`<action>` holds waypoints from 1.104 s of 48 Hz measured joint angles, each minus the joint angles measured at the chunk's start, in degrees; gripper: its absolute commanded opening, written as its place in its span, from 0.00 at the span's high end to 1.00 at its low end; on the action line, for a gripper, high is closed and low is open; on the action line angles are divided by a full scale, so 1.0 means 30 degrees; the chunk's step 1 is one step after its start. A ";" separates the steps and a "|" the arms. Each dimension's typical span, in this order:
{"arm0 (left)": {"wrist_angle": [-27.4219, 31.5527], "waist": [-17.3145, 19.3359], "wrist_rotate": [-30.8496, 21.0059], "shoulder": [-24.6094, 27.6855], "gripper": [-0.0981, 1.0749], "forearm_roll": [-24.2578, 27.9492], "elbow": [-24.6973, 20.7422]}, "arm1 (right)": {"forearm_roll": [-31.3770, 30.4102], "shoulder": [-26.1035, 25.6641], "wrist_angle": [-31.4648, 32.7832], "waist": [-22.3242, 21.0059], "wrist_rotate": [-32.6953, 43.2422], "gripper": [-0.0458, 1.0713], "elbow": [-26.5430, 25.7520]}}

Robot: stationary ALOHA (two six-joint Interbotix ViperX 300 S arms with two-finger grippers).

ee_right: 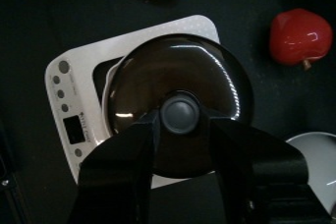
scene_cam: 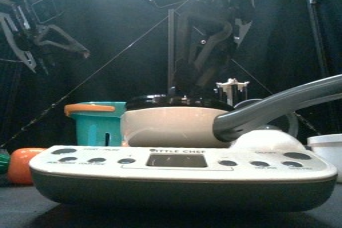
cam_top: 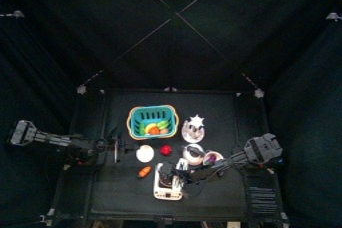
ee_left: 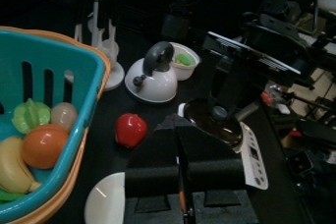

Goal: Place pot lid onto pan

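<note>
black curtains [cam_top: 54,32] all round, small black table [cam_top: 107,197] in the middle.

from above: left arm [cam_top: 47,138] parked at the table's left edge, well apart from the work. right arm [cam_top: 254,152] reaching in toward a white toy stove [cam_top: 167,184] near the front.

from the front: stove near and large, cream pan [scene_cam: 174,127] sitting on it, grey handle [scene_cam: 287,102] pointing off to the right. teal basket [scene_cam: 96,122] behind on the left. lid's edge hard to separate from the dark above the pan's rim.

from the left wrist: left gripper [ee_left: 184,184] with jaws pressed close together, holding nothing. white toy kettle [ee_left: 151,76] and a red toy fruit [ee_left: 129,130] beyond it.

from the right wrist: pot lid [ee_right: 175,81] lying on the pan, looking centred within the rim, the stove's white plate showing round it. right gripper [ee_right: 184,154] spread, jaw tips to either side of the grey knob [ee_right: 180,112], no squeeze to be seen.

handling, as a judgement: likely light and rigid, toy-sized. glossy, domed top, so probably slippery and poor for a pinch at the edge. best taken by the central knob, jaws straight down on both sides. little risk of breakage, more of a nudge sliding it off centre on lift-away.
</note>
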 measured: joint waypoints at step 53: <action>0.0029 0.0000 0.0000 0.0000 0.95 0.0000 0.0000 | -0.2725 -0.1904 0.2402 0.0645 0.0527 0.23 0.0557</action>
